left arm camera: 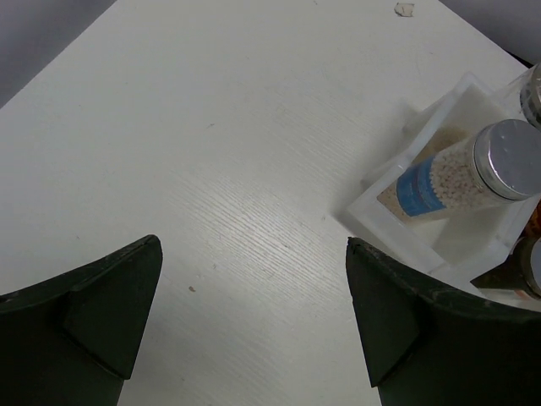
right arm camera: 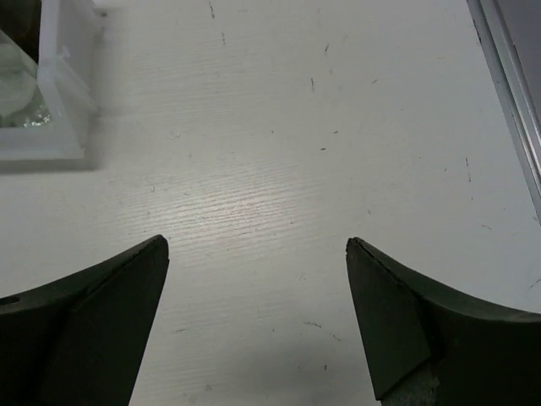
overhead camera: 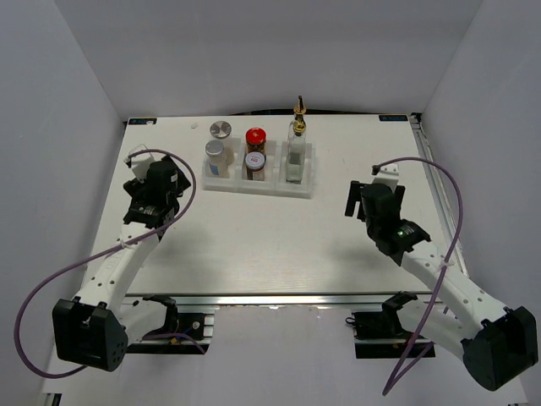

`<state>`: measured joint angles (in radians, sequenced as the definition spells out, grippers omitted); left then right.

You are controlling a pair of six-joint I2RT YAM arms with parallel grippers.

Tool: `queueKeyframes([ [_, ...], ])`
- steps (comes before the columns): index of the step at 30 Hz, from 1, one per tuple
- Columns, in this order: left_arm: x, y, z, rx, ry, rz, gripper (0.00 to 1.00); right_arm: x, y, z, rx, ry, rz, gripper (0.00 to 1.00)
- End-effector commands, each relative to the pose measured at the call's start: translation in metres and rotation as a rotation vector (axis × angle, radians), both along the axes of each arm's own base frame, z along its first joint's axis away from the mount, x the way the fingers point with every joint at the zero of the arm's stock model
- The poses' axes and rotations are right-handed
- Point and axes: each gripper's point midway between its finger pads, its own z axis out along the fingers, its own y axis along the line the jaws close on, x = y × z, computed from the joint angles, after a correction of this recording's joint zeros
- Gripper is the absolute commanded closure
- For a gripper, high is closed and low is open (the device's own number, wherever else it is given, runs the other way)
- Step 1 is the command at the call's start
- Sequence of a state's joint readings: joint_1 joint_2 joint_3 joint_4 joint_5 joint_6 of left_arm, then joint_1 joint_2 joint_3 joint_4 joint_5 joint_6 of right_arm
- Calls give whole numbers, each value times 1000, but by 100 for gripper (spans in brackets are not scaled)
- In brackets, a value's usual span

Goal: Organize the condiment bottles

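Observation:
Condiment bottles stand in a white tray [overhead camera: 279, 187] at the back of the table. On the left are two silver-lidded jars [overhead camera: 215, 152] [overhead camera: 221, 129]. In the middle a red-lidded jar [overhead camera: 255, 136] stands behind a silver-lidded brown jar [overhead camera: 255, 161]. A clear glass bottle with a gold spout [overhead camera: 297, 142] is on the right. My left gripper [overhead camera: 155, 180] hovers open left of the tray over bare table, nothing between its jaws [left arm camera: 252, 243]. The left wrist view shows a blue-labelled jar [left arm camera: 448, 173]. My right gripper [overhead camera: 374, 193] [right arm camera: 256, 242] is open and empty, right of the tray.
The tray's near corner [left arm camera: 372, 211] lies just right of my left fingers. Its right corner [right arm camera: 59, 127] shows at the upper left of the right wrist view. A metal rail [right arm camera: 507, 76] runs along the table's right edge. A small white scrap [left arm camera: 404, 9] lies near the back edge.

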<state>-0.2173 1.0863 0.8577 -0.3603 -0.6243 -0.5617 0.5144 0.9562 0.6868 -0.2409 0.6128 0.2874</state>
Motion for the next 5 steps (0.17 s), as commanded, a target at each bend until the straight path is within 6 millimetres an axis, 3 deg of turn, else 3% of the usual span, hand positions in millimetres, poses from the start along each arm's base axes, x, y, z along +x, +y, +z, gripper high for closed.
queueKeyframes([
  [1, -2, 2, -1, -18, 7, 7, 2, 8, -9, 35, 81, -143, -93, 11],
  [5, -4, 9, -6, -15, 19, 41, 2, 7, -7, 43, 111, -190, -77, 10],
])
